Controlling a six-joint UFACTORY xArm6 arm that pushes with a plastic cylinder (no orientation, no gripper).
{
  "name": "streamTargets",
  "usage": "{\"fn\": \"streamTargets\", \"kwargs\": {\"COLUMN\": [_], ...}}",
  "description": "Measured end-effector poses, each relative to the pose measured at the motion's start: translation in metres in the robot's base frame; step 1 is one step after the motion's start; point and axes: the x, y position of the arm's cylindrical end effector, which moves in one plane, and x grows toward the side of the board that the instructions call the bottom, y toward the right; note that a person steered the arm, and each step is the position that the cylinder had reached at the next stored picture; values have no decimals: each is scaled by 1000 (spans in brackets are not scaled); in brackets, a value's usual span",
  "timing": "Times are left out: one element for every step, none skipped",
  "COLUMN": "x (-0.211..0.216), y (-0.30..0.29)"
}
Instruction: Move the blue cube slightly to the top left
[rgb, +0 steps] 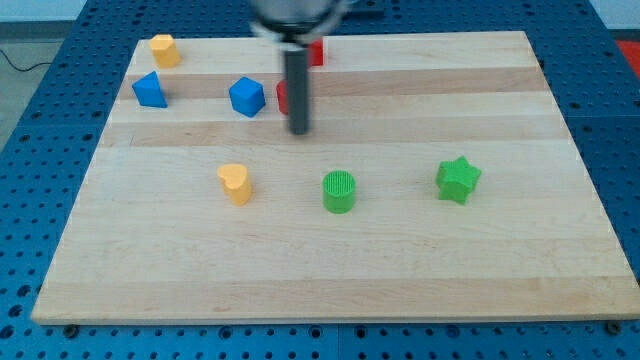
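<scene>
— So where is the blue cube (246, 96)?
— Near the wooden board's (400, 270) top left, smooth-faced, just left of my tip (299, 131); apart.
— Holding anything?
— No, a bare dark rod. A ribbed green cylinder (339, 191) stands below.

On the wooden bench (400, 260), a yellow block (164, 49) sits at the view's top left, with a blue block (150, 90) of triangular shape just below it. Two red blocks (316, 52) (282, 96) lie near the top middle, both partly hidden. Lower down, a yellow heart (235, 184), a green cylinder (339, 191) and a green star (458, 180) stand in a row, well apart.
</scene>
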Motion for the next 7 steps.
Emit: {"fn": "streamTargets", "kwargs": {"x": [-5, -26, -45, -48, -34, 5, 16], "y": [-71, -83, -82, -70, -113, -104, -51]}}
